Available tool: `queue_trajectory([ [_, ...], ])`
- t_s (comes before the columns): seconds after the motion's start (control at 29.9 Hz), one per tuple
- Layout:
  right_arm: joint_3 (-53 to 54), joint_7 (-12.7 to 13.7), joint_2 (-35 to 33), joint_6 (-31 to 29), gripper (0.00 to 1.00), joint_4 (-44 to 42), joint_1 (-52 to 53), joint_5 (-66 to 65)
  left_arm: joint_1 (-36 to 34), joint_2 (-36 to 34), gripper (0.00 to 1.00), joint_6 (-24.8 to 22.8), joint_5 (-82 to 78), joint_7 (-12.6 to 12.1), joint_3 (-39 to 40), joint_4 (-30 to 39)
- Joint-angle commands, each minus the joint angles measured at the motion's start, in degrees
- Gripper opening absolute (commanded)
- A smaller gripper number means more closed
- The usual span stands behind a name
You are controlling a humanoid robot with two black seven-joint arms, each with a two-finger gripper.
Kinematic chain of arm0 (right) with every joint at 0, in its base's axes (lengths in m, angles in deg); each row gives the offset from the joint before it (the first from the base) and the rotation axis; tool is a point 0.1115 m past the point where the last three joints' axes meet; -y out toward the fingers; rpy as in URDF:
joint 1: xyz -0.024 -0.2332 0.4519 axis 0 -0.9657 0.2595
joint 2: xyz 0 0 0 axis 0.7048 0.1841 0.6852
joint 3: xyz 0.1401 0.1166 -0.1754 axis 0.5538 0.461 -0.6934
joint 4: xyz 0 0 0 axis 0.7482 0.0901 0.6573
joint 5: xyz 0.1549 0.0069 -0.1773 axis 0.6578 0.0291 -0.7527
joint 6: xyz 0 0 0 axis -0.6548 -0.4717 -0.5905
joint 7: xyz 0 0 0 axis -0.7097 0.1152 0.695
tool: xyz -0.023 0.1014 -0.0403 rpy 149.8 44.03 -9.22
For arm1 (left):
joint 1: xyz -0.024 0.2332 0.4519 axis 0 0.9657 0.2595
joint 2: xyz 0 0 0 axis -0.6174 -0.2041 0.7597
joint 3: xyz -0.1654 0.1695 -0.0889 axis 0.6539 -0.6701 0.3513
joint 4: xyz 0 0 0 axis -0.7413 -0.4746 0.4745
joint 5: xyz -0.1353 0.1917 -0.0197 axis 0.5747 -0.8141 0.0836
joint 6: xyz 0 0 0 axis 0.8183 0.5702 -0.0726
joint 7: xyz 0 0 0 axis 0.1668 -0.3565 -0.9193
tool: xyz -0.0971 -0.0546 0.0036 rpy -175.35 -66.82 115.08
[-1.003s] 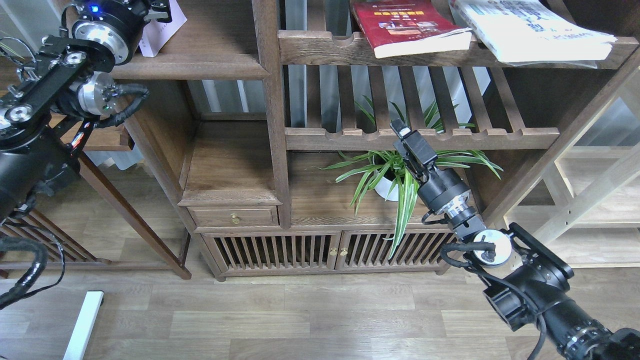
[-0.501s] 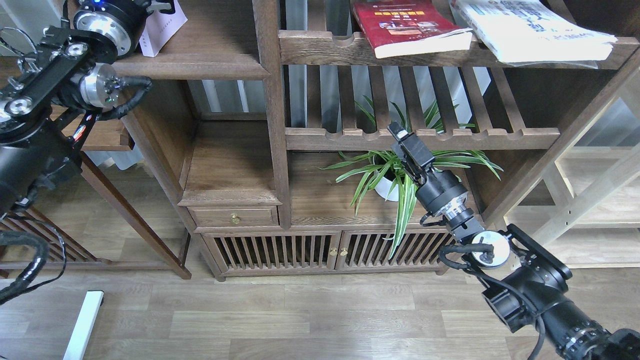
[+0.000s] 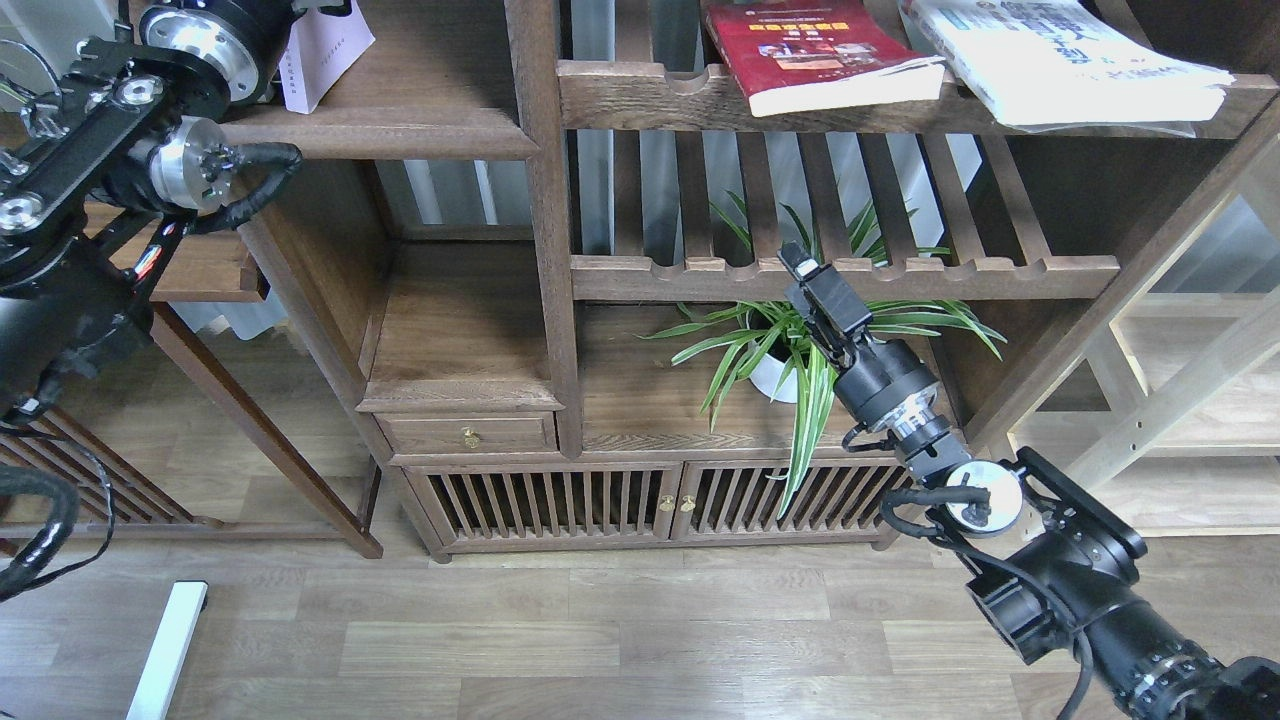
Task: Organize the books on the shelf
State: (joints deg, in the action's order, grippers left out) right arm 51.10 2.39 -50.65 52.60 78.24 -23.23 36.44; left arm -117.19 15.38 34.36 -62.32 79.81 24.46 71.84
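The thin pale lavender book (image 3: 328, 52) stands tilted on the solid dark-brown shelf (image 3: 400, 130) at the top left. My left gripper (image 3: 318, 6) is at the book's top edge, mostly cut off by the top of the view, so its grip does not show. The dark red book (image 3: 815, 50) and the large white book (image 3: 1060, 60) lie flat on the upper slatted rack, overhanging its notched rail. My right gripper (image 3: 797, 262) hangs empty in front of the lower slatted rack's rail, well below those books; its fingers cannot be told apart.
A potted spider plant (image 3: 790, 350) stands on the lower board just behind my right wrist. A thick post (image 3: 545, 220) divides the bookcase. A small drawer (image 3: 468, 434) and slatted doors (image 3: 610, 500) are below. A pale wood rack (image 3: 1180, 380) is at the right.
My left arm has drawn up and to the left, and the lavender book still stands as before on the shelf. My right gripper has barely moved.
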Motion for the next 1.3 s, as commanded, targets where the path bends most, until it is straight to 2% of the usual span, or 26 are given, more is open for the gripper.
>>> queue_trajectory([
  [0.0,0.06,0.00,0.00,0.00,0.93,0.04,-0.07,0.00,-0.25,-0.93,0.46,0.01,0.00,-1.07,0.09,0.72],
  [0.23,-0.29,0.00,0.00,0.00,0.93,0.04,-0.34,-0.09,-0.87,-3.40,0.46,-0.08,0.00,-1.60,0.70,2.83],
  [1.14,-2.22,0.09,0.62,0.00,0.93,-0.13,-0.43,-0.61,-7.11,-6.04,0.49,-0.34,0.00,-2.31,1.06,5.03],
  [1.27,-2.58,0.09,0.44,0.00,0.93,-0.31,-0.42,-0.61,-7.73,-6.21,0.51,-0.61,0.00,-3.27,1.32,6.69],
])
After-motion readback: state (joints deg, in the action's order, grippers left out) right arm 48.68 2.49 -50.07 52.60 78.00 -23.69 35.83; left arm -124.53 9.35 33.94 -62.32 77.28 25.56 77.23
